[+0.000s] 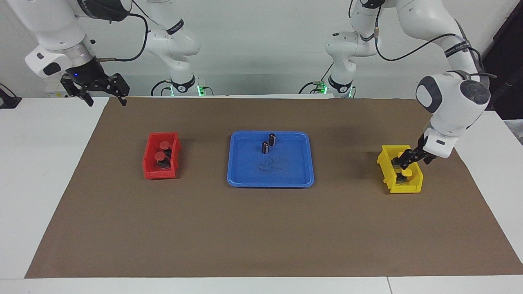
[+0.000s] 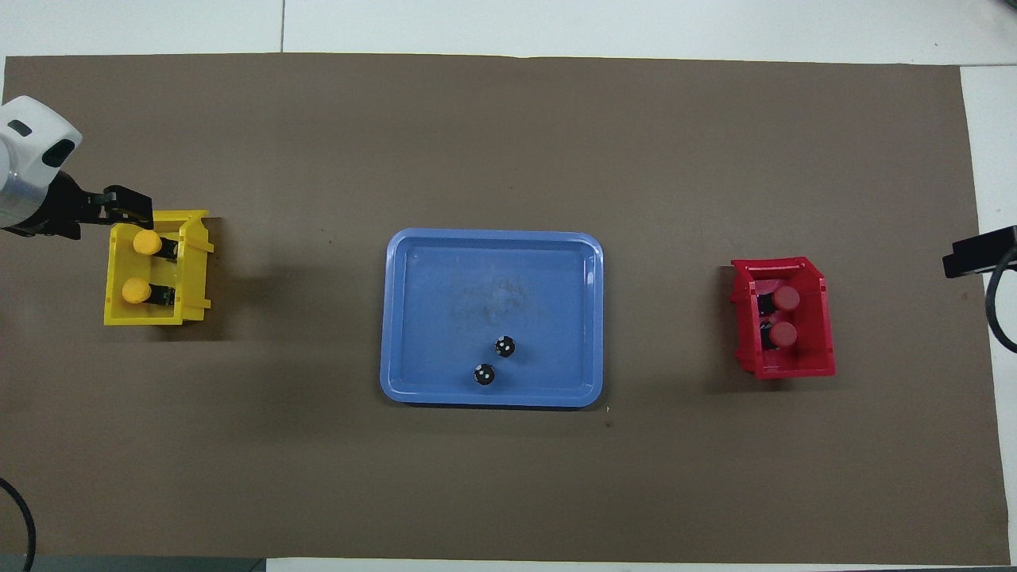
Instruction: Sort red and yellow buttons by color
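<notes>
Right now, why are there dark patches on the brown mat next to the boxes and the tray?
Those are shadows. In the overhead view the yellow bin and red bin each throw a soft dark patch on the brown mat, and a thin one edges the blue tray. In the facing view faint arm shadows blur the mat near the robots. No strong glare in either view.
</notes>
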Controlling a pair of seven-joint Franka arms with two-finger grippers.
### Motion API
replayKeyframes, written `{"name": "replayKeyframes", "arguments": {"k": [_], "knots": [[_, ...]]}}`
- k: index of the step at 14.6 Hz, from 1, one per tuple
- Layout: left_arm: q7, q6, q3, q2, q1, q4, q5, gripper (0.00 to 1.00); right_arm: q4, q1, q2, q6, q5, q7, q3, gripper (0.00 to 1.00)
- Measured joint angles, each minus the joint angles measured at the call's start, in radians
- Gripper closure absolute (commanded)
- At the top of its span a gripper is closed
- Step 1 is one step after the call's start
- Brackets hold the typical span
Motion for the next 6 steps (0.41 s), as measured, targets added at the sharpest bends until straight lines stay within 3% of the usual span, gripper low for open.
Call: {"name": "replayKeyframes", "arguments": {"k": [6], "knots": [[0.037,-0.205,-0.007,-0.184,-0.06,0.04,0.0,0.0,0.002,0.0,0.0,0.0,0.0,0.0,0.0,0.0]]}}
